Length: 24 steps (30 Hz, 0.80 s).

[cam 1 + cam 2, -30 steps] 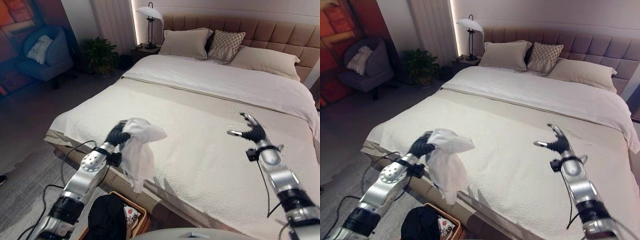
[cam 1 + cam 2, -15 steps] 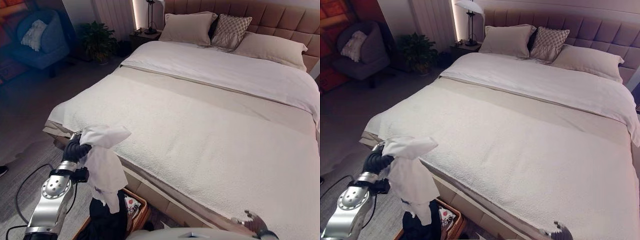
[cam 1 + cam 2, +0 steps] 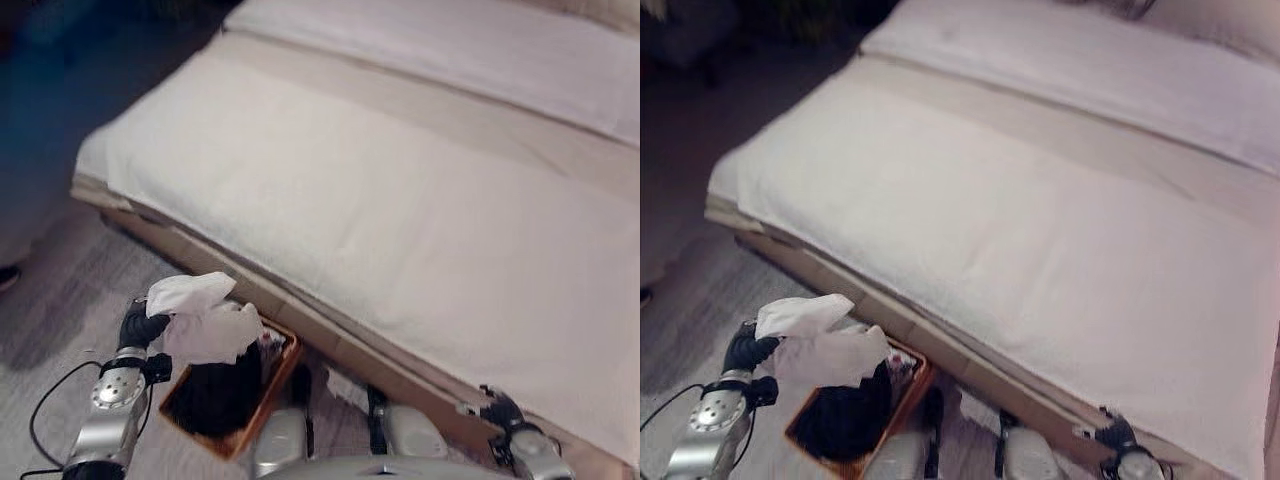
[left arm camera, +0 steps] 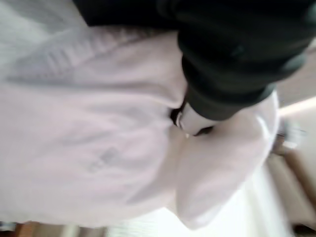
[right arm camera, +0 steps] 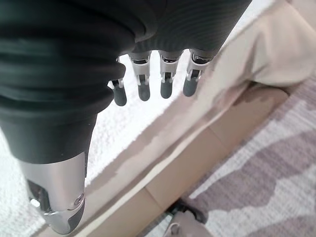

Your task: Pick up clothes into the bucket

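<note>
The bed [image 3: 420, 200] takes up most of the upper and right part of the head views, its cream cover bare. Below its near edge, at the lower left of the frame, an orange-brown bucket [image 3: 282, 365] sits on the grey floor with a black garment [image 3: 215, 395] already piled inside.

The white cloth [image 3: 200, 320] is the thing to watch. It hangs bunched from the left hand [image 3: 140, 327], which sits just left of the bucket's rim with its dark fingers curled tight into the fabric. In the left wrist view the cloth [image 4: 98, 138] billows all round the hand's dark cover, so the grip looks secure. Most of the bundle spreads rightward from the fingers and drapes over the bucket's left side, touching or nearly touching the black garment; I cannot tell which.

So the cloth already lies bucket-side of the hand. To my eye, 1 small move rightward and a release should drop it in.

The right hand [image 3: 500, 410] waits at the lower right by the bed edge, well apart from the bucket, its fingers [image 5: 165, 86] hanging straight and empty.
</note>
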Available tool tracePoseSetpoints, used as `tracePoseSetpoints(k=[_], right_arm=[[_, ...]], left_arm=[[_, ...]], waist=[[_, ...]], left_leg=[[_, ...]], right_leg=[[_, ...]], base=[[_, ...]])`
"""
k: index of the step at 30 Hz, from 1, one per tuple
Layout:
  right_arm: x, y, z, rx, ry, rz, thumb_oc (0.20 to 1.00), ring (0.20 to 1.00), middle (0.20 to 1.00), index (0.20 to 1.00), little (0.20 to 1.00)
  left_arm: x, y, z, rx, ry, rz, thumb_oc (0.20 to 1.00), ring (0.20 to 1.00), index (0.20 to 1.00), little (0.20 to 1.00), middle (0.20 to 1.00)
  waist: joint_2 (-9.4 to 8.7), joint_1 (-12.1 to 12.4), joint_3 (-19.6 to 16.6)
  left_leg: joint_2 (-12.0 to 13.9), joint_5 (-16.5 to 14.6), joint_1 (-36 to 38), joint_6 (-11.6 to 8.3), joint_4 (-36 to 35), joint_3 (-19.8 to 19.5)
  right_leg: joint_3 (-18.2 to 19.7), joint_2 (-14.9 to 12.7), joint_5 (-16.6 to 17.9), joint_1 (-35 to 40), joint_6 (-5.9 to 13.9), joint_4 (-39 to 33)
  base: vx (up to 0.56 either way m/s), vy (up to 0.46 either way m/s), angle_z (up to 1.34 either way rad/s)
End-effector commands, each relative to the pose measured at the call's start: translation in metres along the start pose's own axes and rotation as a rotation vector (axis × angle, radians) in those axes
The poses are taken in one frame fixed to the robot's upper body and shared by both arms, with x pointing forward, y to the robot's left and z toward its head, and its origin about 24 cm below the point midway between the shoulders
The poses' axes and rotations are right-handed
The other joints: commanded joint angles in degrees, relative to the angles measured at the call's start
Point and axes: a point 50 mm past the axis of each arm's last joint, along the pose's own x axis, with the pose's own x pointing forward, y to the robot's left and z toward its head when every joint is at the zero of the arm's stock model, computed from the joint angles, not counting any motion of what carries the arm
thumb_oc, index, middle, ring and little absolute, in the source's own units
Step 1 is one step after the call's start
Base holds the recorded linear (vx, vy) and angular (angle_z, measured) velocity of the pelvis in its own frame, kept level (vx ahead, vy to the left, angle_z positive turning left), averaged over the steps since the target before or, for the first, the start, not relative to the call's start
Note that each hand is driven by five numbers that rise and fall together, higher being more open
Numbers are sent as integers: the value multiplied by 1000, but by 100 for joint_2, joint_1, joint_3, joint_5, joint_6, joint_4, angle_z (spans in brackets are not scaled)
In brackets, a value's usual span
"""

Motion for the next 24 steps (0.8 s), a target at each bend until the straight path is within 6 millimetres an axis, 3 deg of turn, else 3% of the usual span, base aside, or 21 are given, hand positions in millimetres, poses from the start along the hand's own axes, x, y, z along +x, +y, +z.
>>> tracePoseSetpoints(k=[1, 6, 7, 10, 15, 16, 18, 22, 24], right_arm=[[-1, 7, 10, -9, -67, 1, 1000, 1000, 1000, 1000, 1000], [0, 7, 24, 21, -136, -32, 1000, 1000, 1000, 1000, 1000], [0, 5, 28, 28, -155, -46, 1000, 1000, 1000, 1000, 1000], [1, -1, 34, 36, -180, -72, 1000, 1000, 1000, 1000, 1000], [3, -15, 45, 66, -217, -133, 1000, 1000, 1000, 1000, 1000], [4, -16, 47, 73, -221, -143, 1000, 1000, 1000, 1000, 1000], [5, -23, 56, 105, -247, -185, 1000, 1000, 1000, 1000, 1000], [6, -27, 69, 124, -288, -212, 1000, 1000, 1000, 1000, 1000], [7, -32, 86, 130, -344, -238, 1000, 1000, 1000, 1000, 1000]], left_arm=[[16, 16, 27, 68, -130, 138, 200, 200, 200, 200, 200], [32, 20, 28, 207, -102, 235, 200, 200, 200, 200, 200], [39, 25, 30, 257, -93, 262, 200, 200, 200, 200, 200], [47, 29, 36, 279, -85, 289, 200, 200, 200, 200, 200], [54, 28, 48, 242, -106, 326, 200, 200, 200, 200, 200], [55, 28, 49, 238, -101, 332, 200, 200, 200, 200, 200], [60, 28, 57, 245, -111, 354, 200, 200, 200, 200, 200], [64, 30, 65, 263, -124, 381, 200, 200, 200, 200, 200], [66, 34, 76, 311, -156, 404, 200, 200, 200, 200, 200]], waist=[[-393, -69, -33], [-551, -191, 297], [-615, -256, 500], [-660, -328, 677], [-614, -416, 852], [-595, -422, 887], [-547, -471, 1027], [-527, -486, 1056], [-573, -487, 1058]], left_leg=[[-285, -250, -345, 202, 628, 3], [-298, -309, -923, 234, 1068, 9], [-314, -417, -1297, 295, 1451, 41], [-385, -515, -1843, 339, 1952, 33], [-459, -704, -2715, 372, 2740, 25], [-462, -933, -2827, 360, 2962, 4], [-494, -1021, -3372, 371, 3387, -1], [-488, -1012, -3861, 377, 3577, -5], [-444, -958, -4317, 375, 3613, -20]], right_leg=[[15, -275, 305, -230, 268, 121], [91, -284, 236, -828, 227, 569], [163, -294, 151, -1188, 193, 923], [207, -349, 59, -1649, 160, 1338], [306, -397, -81, -2465, 92, 2054], [357, -377, -281, -2564, 110, 2271], [418, -380, -368, -3113, 66, 2685], [419, -387, -364, -3601, 56, 2879], [396, -395, -261, -4036, 82, 2855]], base=[[-41, 3, -2], [-89, 30, -3], [-115, 43, -1], [-126, 32, -1], [-78, 30, 3], [-23, 35, -13], [-108, 41, -16], [-74, 14, 5], [-55, -9, 4]])
